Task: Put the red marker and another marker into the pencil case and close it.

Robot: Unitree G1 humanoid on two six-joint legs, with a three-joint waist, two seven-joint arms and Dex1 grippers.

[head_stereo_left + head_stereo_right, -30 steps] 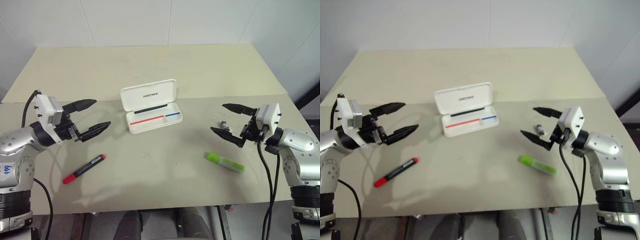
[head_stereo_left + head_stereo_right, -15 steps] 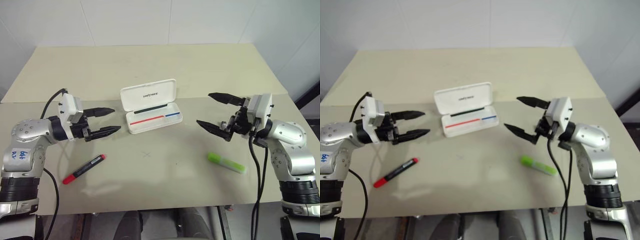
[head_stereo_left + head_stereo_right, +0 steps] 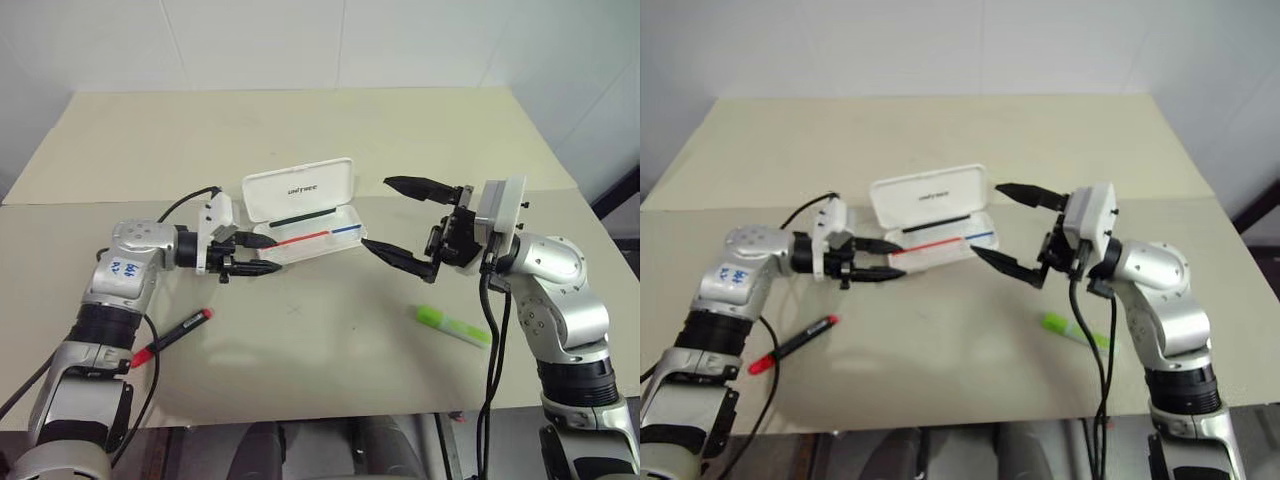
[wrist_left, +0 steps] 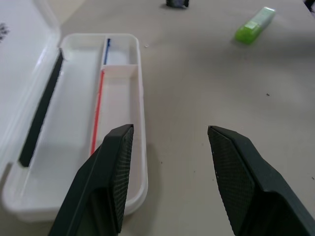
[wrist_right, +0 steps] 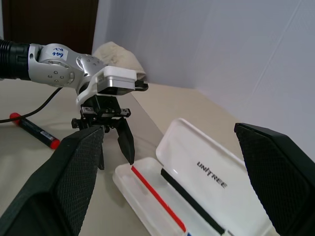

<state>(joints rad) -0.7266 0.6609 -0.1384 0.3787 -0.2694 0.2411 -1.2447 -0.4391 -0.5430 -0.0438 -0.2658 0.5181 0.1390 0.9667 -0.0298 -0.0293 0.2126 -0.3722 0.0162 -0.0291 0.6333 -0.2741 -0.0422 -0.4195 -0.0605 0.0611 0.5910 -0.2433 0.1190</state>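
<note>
Both grippers, left (image 3: 258,254) and right (image 3: 398,220), hang open and empty beside the open pencil case (image 3: 300,213); the left wrist view adds the green marker (image 4: 254,23) beyond it, the head views the red marker (image 3: 170,336).

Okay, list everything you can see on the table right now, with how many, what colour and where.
pencil case: one, white, lid open, table centre.
red marker: one, red and black, lying near the front left, partly behind the left arm.
green highlighter: one, lime green, lying front right.
small grey object: one, dark grey, right of the case.
table: one, beige.
left gripper: one, black fingers apart, at the case's left end.
right gripper: one, black fingers wide open, beside the case's right end.
</note>
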